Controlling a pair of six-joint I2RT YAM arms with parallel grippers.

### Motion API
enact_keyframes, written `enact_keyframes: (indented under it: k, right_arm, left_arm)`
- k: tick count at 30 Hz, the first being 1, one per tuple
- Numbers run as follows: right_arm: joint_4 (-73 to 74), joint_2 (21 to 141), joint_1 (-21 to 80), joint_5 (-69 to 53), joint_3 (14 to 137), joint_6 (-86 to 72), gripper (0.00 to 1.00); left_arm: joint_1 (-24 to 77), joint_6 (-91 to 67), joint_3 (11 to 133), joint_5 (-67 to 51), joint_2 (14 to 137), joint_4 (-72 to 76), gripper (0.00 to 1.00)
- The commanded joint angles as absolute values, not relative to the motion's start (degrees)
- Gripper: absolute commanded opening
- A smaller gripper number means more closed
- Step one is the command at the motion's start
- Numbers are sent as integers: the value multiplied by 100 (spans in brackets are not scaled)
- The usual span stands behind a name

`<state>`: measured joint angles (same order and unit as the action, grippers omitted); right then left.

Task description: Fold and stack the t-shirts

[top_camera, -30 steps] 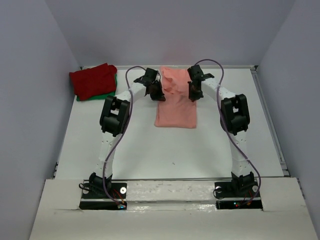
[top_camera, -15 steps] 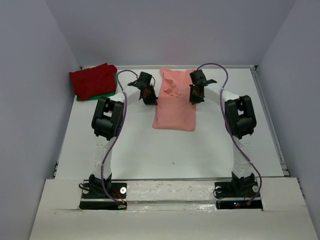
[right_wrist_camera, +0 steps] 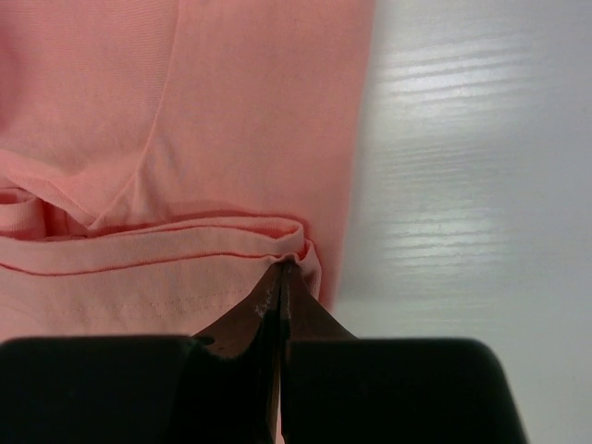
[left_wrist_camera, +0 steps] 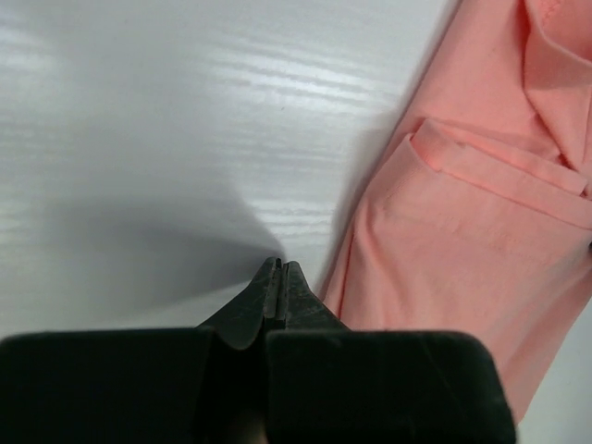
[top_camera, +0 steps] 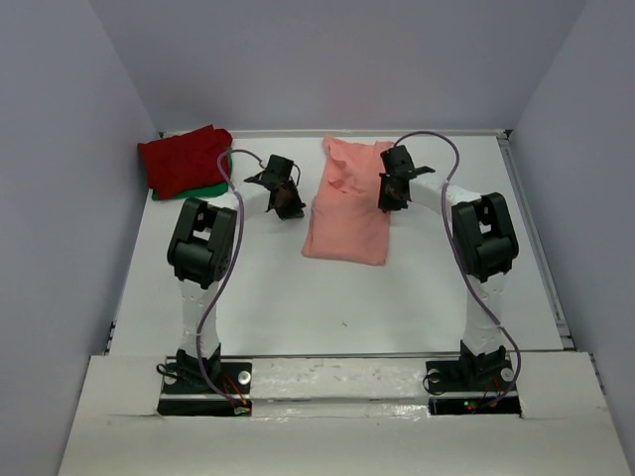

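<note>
Top external: white table, grey walls; left pincer and right pincer clenched, flanking salmon-pink t-shirt.

The green t-shirt lies mostly hidden under the dark red t-shirt, only its near edge showing.

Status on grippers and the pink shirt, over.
Left gripper shut, beside salmon-pink t-shirt. Right gripper shut at its folded hem. Dark red t-shirt atop green t-shirt, far left; nothing blocking.
</note>
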<state>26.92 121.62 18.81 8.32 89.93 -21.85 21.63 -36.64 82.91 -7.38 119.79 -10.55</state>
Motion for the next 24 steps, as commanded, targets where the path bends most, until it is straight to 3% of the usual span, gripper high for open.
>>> enact_keyframes:
  k: [1,10,18,24]
  right_arm:
    - [3613,12296,1872,817,8333,-2206,0]
    - [3480,12067,1925,852,8007,-2180,0]
    - [3665,12128,1925,897,8419,-2039,0]
    - [3788,12208,1925,897,8657,-2039,0]
  left_arm:
    - [2197,-3744,7499,-343,11716,-1529,0]
    - [2584,-3702,7048,431,10593,-1215,0]
    - [3058,-2822,8164,694,10292,-1283,0]
    - [3085,-2470,9130,291,10862,-1370,0]
